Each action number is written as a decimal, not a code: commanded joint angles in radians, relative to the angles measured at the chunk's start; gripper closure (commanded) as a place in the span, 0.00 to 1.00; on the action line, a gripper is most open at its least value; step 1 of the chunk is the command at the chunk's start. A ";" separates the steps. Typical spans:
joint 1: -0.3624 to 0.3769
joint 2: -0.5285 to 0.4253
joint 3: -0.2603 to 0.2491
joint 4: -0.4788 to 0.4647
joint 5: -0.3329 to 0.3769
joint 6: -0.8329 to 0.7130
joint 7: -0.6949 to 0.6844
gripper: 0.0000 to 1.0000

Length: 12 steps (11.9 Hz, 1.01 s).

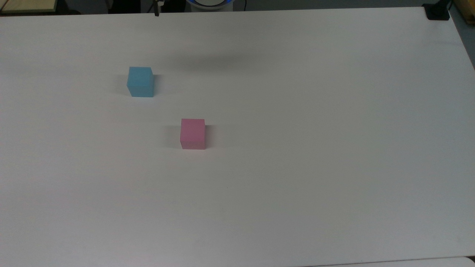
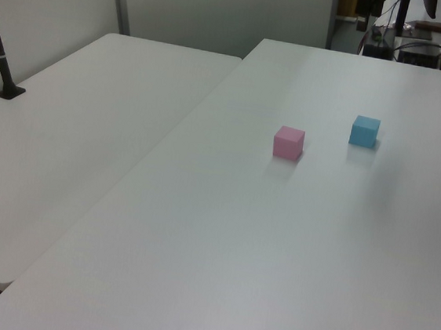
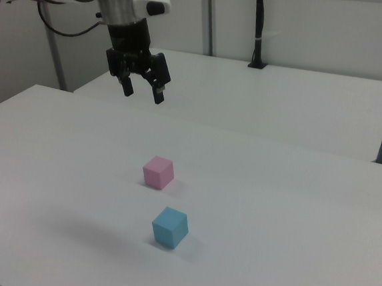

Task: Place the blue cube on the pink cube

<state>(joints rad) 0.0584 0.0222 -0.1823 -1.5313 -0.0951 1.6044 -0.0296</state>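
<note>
Blue cube (image 1: 140,82) apart from pink cube (image 1: 193,134); tool (image 3: 142,89) spread, empty.

Evenly lit from overhead, soft and diffuse, with no harsh glare on the white table (image 1: 297,167). Faint short shadows beside the blue cube (image 1: 140,82) and pink cube (image 1: 193,134); a broad blurred shadow smudged across the table's far part in the top view. Slightly dimmer toward the top view's corners.
</note>
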 commanded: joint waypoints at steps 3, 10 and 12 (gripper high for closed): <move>0.004 -0.010 0.000 -0.012 -0.012 0.025 0.016 0.00; 0.003 0.005 0.000 -0.012 -0.015 0.032 0.004 0.00; 0.003 0.009 0.000 -0.012 -0.014 0.058 0.010 0.00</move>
<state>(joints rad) 0.0584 0.0309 -0.1822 -1.5320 -0.0952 1.6219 -0.0296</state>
